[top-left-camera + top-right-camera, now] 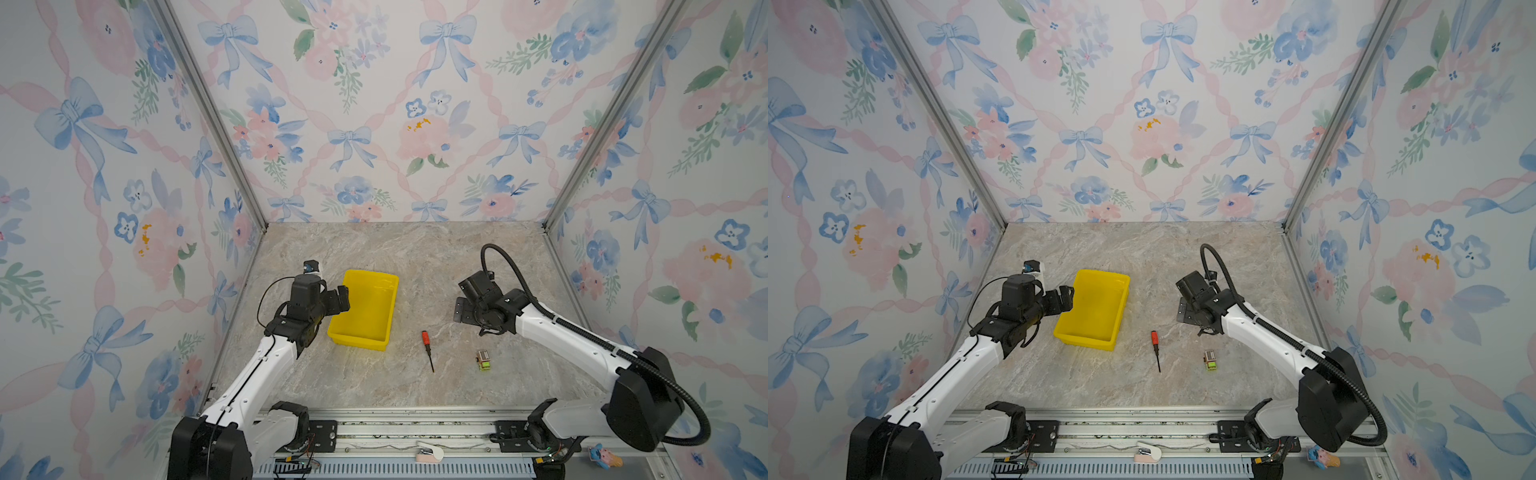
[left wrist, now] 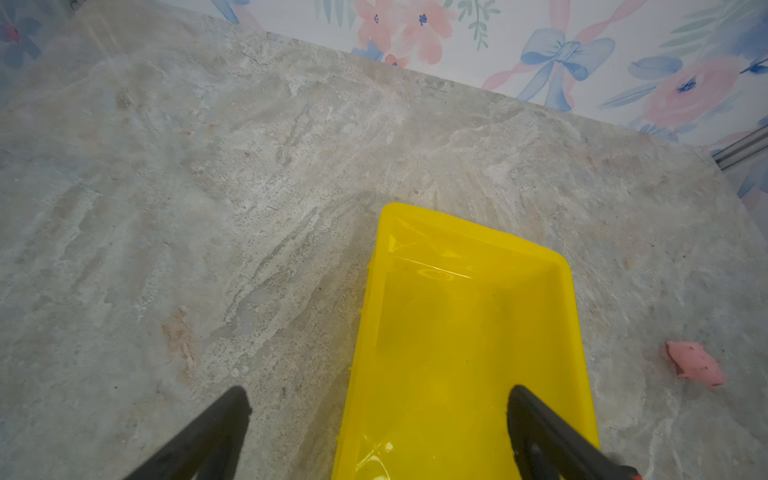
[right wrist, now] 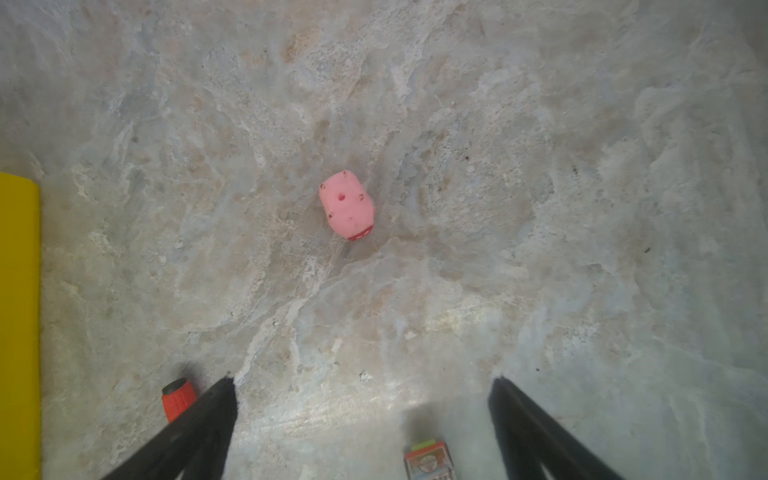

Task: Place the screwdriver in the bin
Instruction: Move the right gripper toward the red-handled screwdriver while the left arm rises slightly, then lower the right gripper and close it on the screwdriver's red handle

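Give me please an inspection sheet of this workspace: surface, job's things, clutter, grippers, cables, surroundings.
Surface: marbled tabletop, dry, no spills seen.
Job's things: screwdriver lies flat on the table, outside and beside the yellow bin; bin holds nothing.
Clutter: small boxy toy near the screwdriver; pink pig toy on the table.
Grippers: left gripper open over the bin's edge; right gripper open, holding nothing.
Cables: black corrugated hose loops above the right arm.
Surroundings: floral wallpaper walls.
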`<state>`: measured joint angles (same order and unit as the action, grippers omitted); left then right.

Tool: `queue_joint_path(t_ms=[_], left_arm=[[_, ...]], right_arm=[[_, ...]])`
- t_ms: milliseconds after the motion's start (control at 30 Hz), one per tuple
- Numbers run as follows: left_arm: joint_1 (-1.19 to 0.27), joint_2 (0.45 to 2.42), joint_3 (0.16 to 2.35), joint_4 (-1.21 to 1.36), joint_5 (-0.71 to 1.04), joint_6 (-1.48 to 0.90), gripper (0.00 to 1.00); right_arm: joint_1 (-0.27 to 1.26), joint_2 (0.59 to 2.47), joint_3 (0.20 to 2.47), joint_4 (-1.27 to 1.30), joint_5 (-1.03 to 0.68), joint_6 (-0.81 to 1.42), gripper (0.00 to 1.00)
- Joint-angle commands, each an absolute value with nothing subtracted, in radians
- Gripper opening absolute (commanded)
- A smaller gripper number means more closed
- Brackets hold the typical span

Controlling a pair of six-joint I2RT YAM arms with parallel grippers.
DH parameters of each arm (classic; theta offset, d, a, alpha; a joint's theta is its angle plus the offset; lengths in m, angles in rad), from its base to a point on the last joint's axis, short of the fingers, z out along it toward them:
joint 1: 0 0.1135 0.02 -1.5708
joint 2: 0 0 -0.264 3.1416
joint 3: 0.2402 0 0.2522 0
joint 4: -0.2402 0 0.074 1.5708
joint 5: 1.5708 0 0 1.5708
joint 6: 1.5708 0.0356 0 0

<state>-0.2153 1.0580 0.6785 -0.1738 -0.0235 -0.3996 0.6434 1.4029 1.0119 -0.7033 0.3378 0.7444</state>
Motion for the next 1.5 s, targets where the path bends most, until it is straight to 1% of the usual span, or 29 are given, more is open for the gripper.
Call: queue_joint_path(t_ms=[0, 233, 367, 500, 600, 733, 1067, 1300, 1467], left_arm=[[-0.234, 1.061, 0.691, -0.205, 0.032, -0.44, 0.97], [-0.247, 1.096, 0.722, -0.255, 0.003, -0.428, 0.97], [-0.244, 1.106, 0.729, -0.256, 0.007, -0.434, 0.98], [-0.242, 1.089, 0.729, -0.256, 0.003, -0.436, 0.97], [-0.234, 1.076, 0.759, -0.257, 0.01, -0.424, 0.98], [-0.227, 1.059, 0.755, -0.265, 0.015, -0.415, 0.98], [-0.224, 1.028, 0.744, -0.281, 0.031, -0.414, 0.97], [-0.223, 1.008, 0.697, -0.288, 0.025, -0.419, 0.97], [-0.222, 0.997, 0.69, -0.289, 0.016, -0.422, 0.97]], right_arm=[[0.724, 1.463, 1.079, -0.755, 0.324, 0.791, 0.97], [0.823, 1.586, 1.155, -0.745, 0.274, 0.778, 1.0], [0.838, 1.648, 1.166, -0.696, 0.224, 0.797, 0.95], [0.859, 1.728, 1.19, -0.674, 0.201, 0.802, 0.87], [0.874, 1.766, 1.195, -0.658, 0.188, 0.801, 0.83], [0.876, 1.772, 1.153, -0.606, 0.17, 0.818, 0.75], [0.88, 1.822, 1.147, -0.566, 0.164, 0.807, 0.59], [0.879, 1.835, 1.135, -0.559, 0.167, 0.8, 0.39], [0.879, 1.85, 1.131, -0.557, 0.169, 0.793, 0.31]])
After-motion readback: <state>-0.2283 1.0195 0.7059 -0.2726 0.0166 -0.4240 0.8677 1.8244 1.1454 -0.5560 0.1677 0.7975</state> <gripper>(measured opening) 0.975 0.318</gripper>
